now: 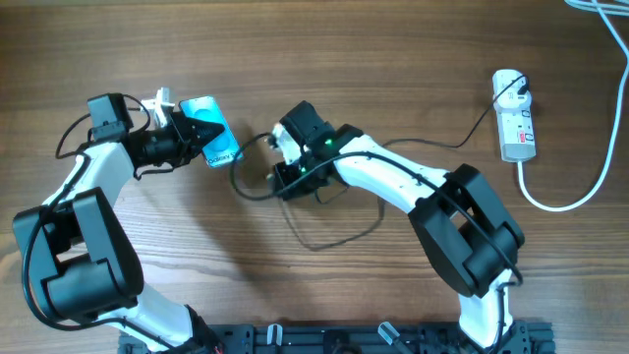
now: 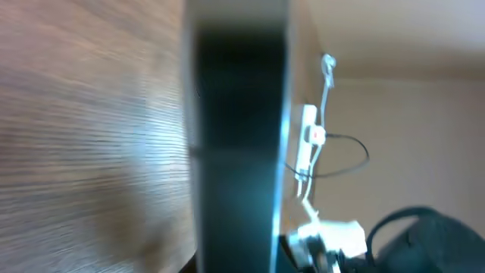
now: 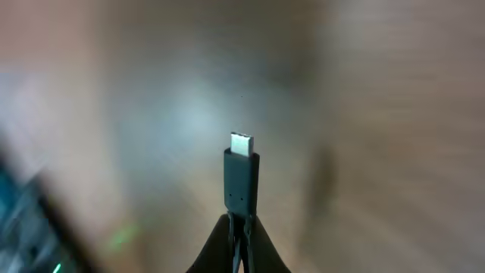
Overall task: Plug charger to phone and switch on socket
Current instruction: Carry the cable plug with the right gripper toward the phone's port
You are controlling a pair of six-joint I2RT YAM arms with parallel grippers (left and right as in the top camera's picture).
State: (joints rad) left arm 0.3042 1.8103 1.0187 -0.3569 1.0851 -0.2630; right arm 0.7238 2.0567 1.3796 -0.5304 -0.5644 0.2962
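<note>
The step in hand is plugging in. The left hand [image 1: 190,134] is clamped shut on the phone [image 1: 224,147], holding it tilted up off the surface [image 1: 393,59]. The right hand [image 3: 242,233] is pinched shut on the charger [image 3: 242,178] just behind its small tip, which points forward, near the phone but apart from it. The next move likely calls for lining the tip up squarely with the phone's port, which the views do not show, then pushing straight in. The socket [image 1: 514,118] lies well apart at the far right, its switch probably not yet pressed.
</note>
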